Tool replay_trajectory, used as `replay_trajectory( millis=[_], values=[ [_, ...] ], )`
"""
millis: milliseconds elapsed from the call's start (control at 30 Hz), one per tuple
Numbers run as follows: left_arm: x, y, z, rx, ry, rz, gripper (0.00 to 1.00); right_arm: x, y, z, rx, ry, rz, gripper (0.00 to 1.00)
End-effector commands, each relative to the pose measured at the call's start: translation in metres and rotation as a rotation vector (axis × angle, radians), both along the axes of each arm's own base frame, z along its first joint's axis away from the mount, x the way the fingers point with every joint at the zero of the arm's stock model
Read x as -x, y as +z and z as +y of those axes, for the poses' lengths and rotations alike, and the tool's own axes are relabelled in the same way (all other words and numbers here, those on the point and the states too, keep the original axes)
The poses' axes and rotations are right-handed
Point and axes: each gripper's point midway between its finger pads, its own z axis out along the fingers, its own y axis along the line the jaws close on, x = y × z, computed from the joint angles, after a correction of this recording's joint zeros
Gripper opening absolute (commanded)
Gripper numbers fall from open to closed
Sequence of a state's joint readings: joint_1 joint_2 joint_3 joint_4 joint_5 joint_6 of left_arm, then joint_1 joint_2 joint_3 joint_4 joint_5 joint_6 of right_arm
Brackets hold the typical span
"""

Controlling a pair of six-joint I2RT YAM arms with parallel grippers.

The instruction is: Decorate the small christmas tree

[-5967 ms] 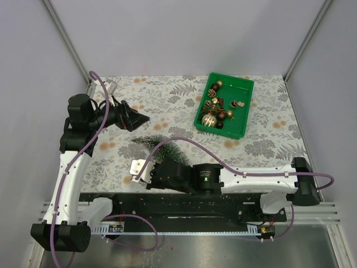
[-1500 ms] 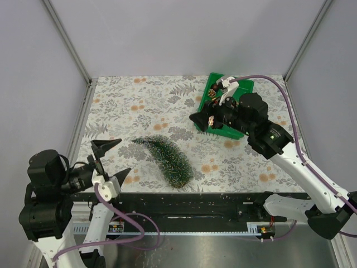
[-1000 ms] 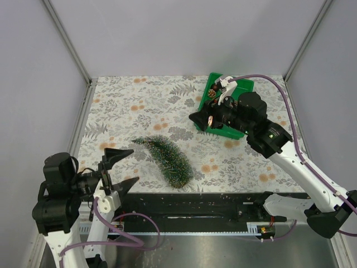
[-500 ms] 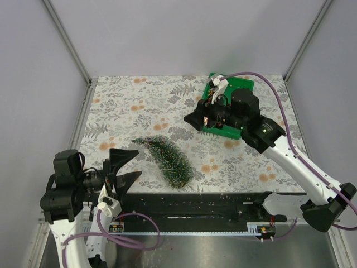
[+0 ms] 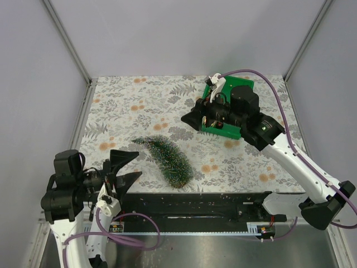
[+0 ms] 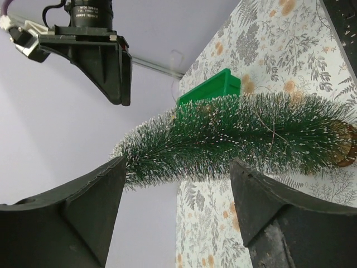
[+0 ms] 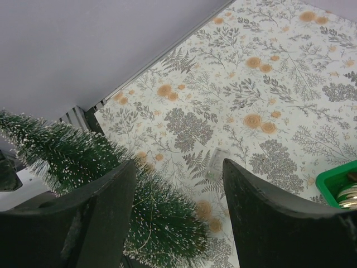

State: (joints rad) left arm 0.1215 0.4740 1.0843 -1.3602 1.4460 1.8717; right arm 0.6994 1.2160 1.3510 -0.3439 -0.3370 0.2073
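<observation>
The small christmas tree (image 5: 166, 160) lies on its side on the flowered cloth, tip toward the back left and wide end toward the near edge. In the left wrist view the tree (image 6: 240, 131) stretches across just beyond my open fingers, its wooden base (image 6: 348, 148) at the right. My left gripper (image 5: 127, 166) (image 6: 177, 162) is open and empty, just left of the tree. My right gripper (image 5: 189, 120) (image 7: 178, 163) hangs open and empty over the cloth, left of the green bin (image 5: 244, 82). A thin wire runs over the tree (image 7: 111, 184).
My right arm covers most of the green bin, so few ornaments show; its corner (image 7: 340, 184) peeks in at the right of the right wrist view. A small clear plastic piece (image 7: 216, 158) lies on the cloth beside the tree. Grey walls enclose the table (image 5: 139, 95).
My left gripper has swung in toward the tree and its jaws have narrowed a little. My right gripper has moved right and back, toward the bin. The tree has not moved.
</observation>
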Motion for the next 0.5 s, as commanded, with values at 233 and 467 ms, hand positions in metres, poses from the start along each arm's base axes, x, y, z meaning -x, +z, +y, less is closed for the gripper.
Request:
replay_trajectory(
  millis=[233, 467],
  values=[
    [-0.034, 0.118, 0.021, 0.328, 0.290, 0.222, 0.97, 0.003, 0.036, 0.003, -0.047, 0.033, -0.087, 0.74],
    [-0.047, 0.146, 0.025, 0.525, 0.336, 0.576, 0.98, 0.011, 0.036, -0.005, -0.056, 0.026, -0.093, 0.76]
  ],
)
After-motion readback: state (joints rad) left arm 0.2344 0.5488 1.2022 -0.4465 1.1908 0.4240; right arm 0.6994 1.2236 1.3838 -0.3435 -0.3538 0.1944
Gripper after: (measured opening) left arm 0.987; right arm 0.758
